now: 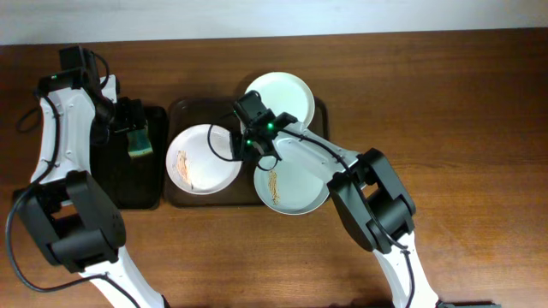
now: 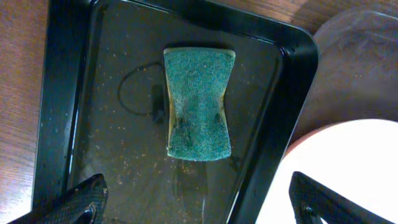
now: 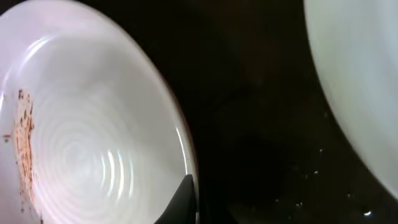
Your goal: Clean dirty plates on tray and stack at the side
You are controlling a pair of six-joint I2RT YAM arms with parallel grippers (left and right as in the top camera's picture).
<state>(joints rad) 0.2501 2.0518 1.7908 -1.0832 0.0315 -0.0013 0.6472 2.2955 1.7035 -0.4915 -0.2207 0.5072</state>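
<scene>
Three white plates lie on the brown tray. The left plate has orange-brown smears, the front right plate has one smear, and the back plate looks clean. My right gripper is at the left plate's right rim. In the right wrist view, one finger of the right gripper lies inside the rim of the smeared plate, pinching it; the other finger is lost in the dark. My left gripper hangs open and empty over a green sponge; the left wrist view shows its jaws spread wide.
The sponge lies in a narrow black tray left of the brown tray; the black tray also shows in the left wrist view, crumb-speckled. The left plate's rim shows at that view's right. The table is bare wood to the right.
</scene>
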